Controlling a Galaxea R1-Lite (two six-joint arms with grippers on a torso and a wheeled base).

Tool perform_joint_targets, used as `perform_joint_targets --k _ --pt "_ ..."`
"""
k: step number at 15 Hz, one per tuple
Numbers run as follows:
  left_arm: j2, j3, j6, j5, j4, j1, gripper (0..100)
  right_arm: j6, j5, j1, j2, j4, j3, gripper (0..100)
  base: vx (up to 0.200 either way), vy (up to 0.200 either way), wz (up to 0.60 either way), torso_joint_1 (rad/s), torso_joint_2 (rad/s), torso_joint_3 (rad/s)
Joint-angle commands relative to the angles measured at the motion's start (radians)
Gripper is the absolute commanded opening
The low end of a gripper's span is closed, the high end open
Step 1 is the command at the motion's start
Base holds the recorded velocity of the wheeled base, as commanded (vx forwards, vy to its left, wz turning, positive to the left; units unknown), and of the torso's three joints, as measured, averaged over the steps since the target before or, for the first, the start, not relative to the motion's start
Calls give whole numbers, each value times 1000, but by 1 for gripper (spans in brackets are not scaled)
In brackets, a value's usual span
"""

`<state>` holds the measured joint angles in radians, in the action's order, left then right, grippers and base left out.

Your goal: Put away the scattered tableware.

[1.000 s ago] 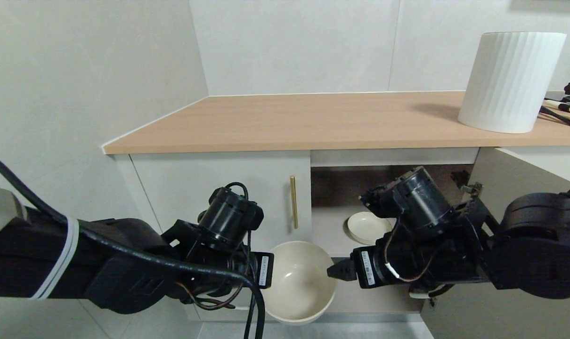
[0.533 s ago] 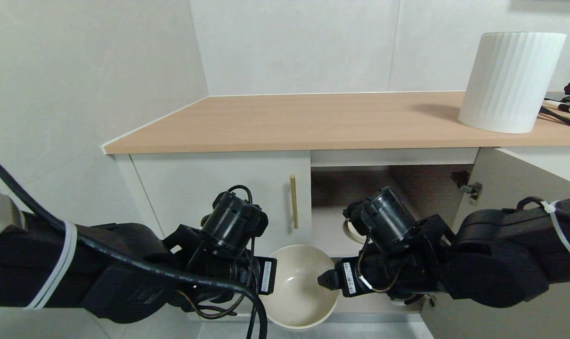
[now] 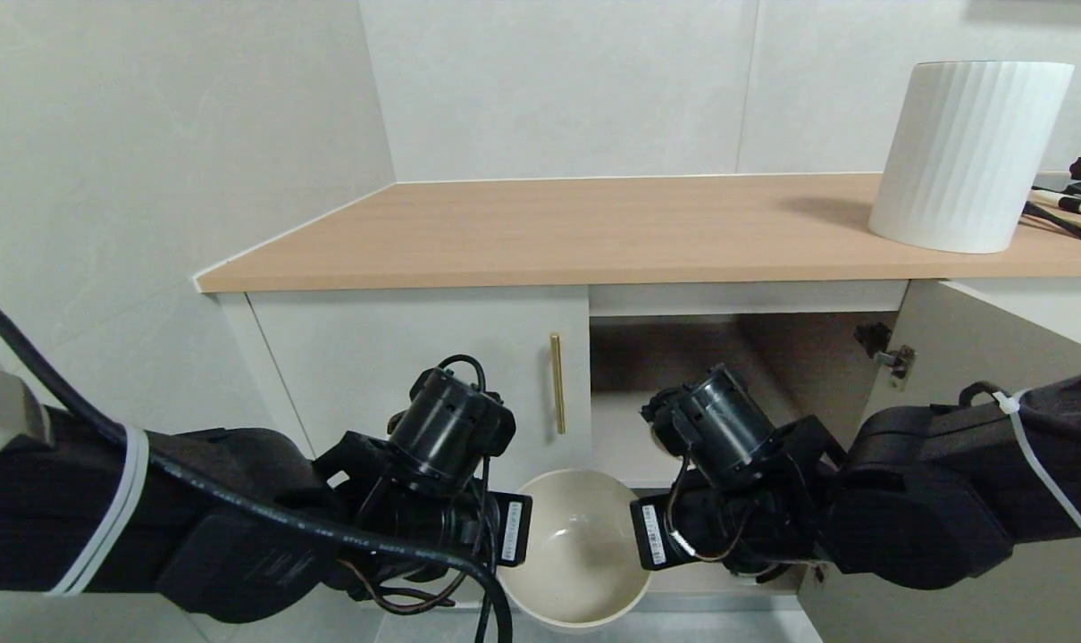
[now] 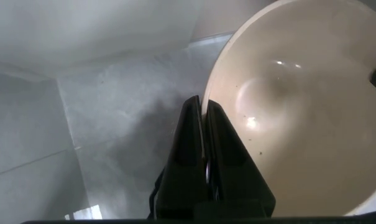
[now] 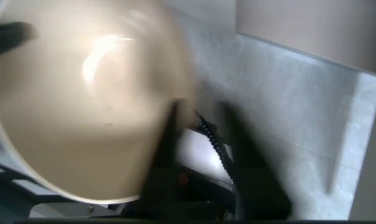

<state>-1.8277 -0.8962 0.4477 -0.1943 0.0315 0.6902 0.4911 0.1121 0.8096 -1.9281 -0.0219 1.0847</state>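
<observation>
Bowl (image 3: 578, 558), cream, low before the open cabinet (image 3: 674, 353), my left gripper (image 4: 204, 107) clenched on its rim, my right gripper (image 5: 201, 118) closing at the far rim, possibly touching.

The bowl (image 3: 576, 563) is cream, the ribbed canister (image 3: 969, 152) white (counter (image 3: 594, 232): tan woodgrain).

**Tallying the Kitchen Corner**

Counting one cream bowl (image 3: 576, 572), two grippers, namely left gripper (image 4: 204, 111) and right gripper (image 3: 641, 531), one white ribbed canister (image 3: 969, 152), one brass handle (image 3: 556, 382), one countertop (image 3: 594, 232), two cabinet doors (image 3: 398, 357).
</observation>
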Motion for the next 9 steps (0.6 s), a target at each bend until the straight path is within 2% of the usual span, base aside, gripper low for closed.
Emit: perform_joint_targets --k 1,7,8,9 --pt "1 0 0 -4 -2 -1 0 -2 3 0 -2 -4 -2 0 0 0 0 0 0 0" --pt "1 -1 2 -4 1 -1 0 -2 3 0 -3 -4 -2 0 0 0 0 0 0 0" --pt "2 -1 2 -5 2 -1 100 -2 3 0 -3 -4 -2 0 0 0 0 0 0 0" --pt "2 -3 3 -4 2 -1 100 -2 3 0 -5 -4 -2 0 0 0 0 0 0 0"
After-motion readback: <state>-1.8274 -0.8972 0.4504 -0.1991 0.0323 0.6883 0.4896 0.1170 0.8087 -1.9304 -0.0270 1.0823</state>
